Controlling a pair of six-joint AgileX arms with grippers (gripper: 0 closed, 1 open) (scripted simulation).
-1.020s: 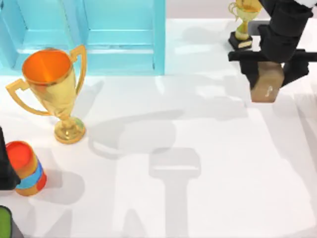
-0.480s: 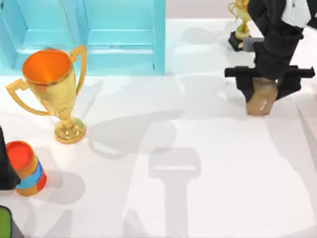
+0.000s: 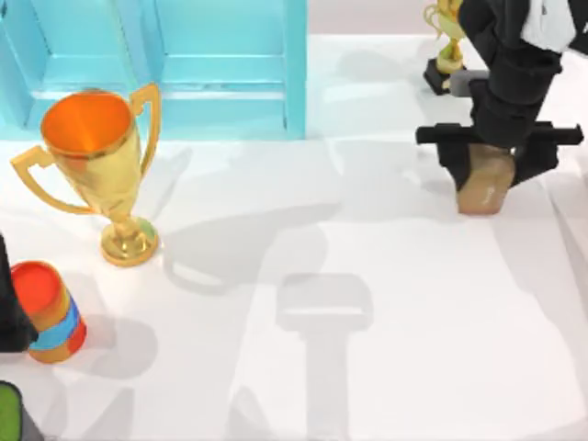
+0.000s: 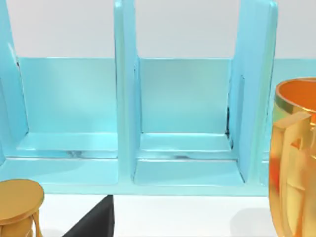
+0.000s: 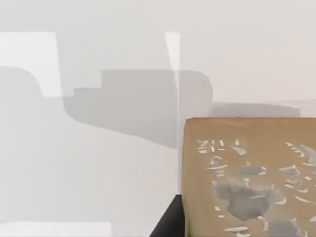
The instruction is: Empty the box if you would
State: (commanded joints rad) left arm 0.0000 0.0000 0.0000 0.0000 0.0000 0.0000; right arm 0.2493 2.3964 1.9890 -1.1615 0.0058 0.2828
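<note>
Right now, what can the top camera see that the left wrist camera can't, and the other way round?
Only the top view shows the right gripper holding a tan block over the white table, a small trophy behind it, and a striped can. Only the left wrist view shows the back walls inside the blue box's compartments. Both show the blue box and the big gold trophy.
</note>
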